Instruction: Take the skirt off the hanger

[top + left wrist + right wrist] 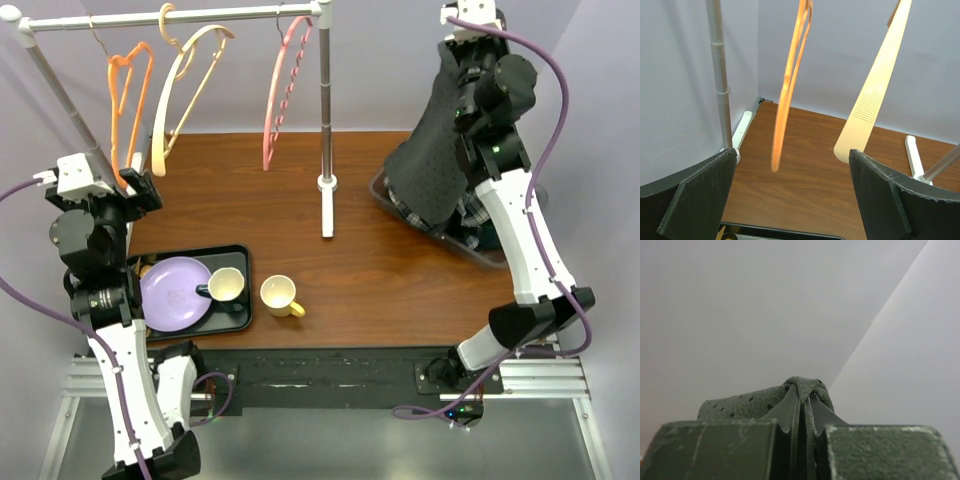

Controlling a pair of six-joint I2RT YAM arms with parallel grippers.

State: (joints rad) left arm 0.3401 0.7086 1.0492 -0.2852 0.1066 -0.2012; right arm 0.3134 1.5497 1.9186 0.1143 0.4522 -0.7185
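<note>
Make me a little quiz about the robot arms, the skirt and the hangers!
1. True or false: the right gripper is shut on the dark skirt.
2. How many hangers hang on the rail? A: two. B: three. C: five.
3. Fill in the gap: the left gripper is ____, with the orange hanger just ahead of it.

Key: 1 true; 2 B; 3 open.
</note>
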